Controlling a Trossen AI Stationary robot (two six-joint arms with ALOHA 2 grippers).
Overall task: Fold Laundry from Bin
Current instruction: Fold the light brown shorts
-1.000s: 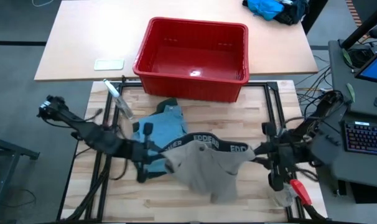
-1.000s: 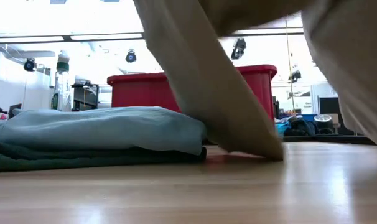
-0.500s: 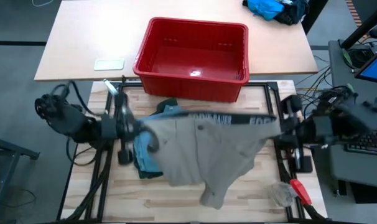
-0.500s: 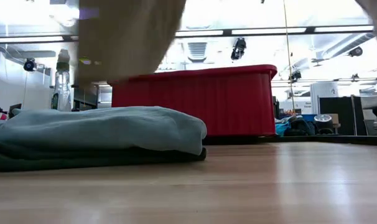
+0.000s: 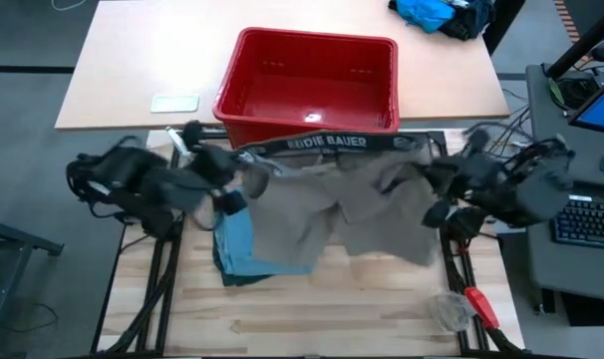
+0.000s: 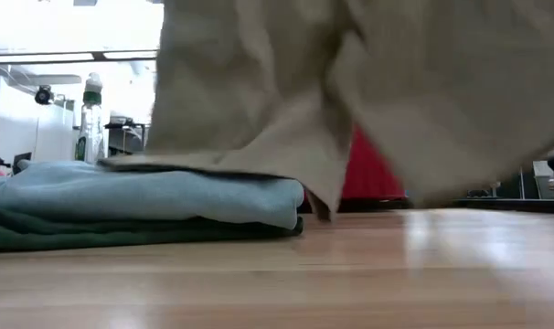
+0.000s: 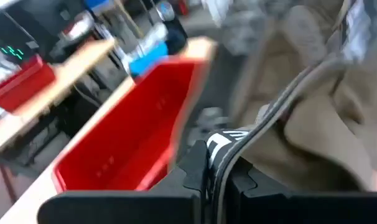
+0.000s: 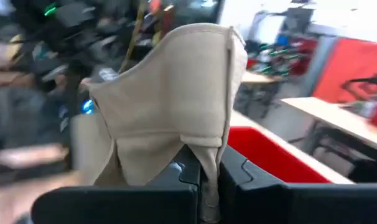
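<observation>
A khaki pair of shorts (image 5: 332, 204) hangs spread in front of the red bin (image 5: 312, 85). Its dark lettered waistband (image 5: 327, 143) is stretched between my two grippers. My left gripper (image 5: 244, 172) is shut on the waistband's left end. My right gripper (image 5: 432, 175) is shut on the right end. In the low view one leg hem (image 6: 213, 164) lies on a folded stack, light blue cloth (image 6: 149, 192) over dark green (image 6: 122, 233). The other leg (image 6: 460, 137) hangs above the table. My left gripper pinches the waistband's left end (image 7: 221, 146) between its two fingers, coming nearly level from the table's left. The band runs taut away from it and the cloth hangs below. My right gripper pinches a bunched fold of khaki cloth (image 8: 204, 146) at the waist's right end. It comes level from the table's right, and the cloth stands up past the fingers.
A clear bottle (image 5: 185, 138) stands at the table's far left, close to my left arm. A red-handled tool (image 5: 481, 304) and a clear lump (image 5: 447, 311) lie near the front right corner. A white card (image 5: 174, 102) and a bright blue heap (image 5: 437, 15) lie on the far table.
Both grippers have risen, moved apart and gone toward the far edge and the bin, turning from pointing down to nearly level. The shorts went from hanging loosely between the grippers to lifted higher and spread, waistband drawn taut. One leg has come to rest on the folded stack.
</observation>
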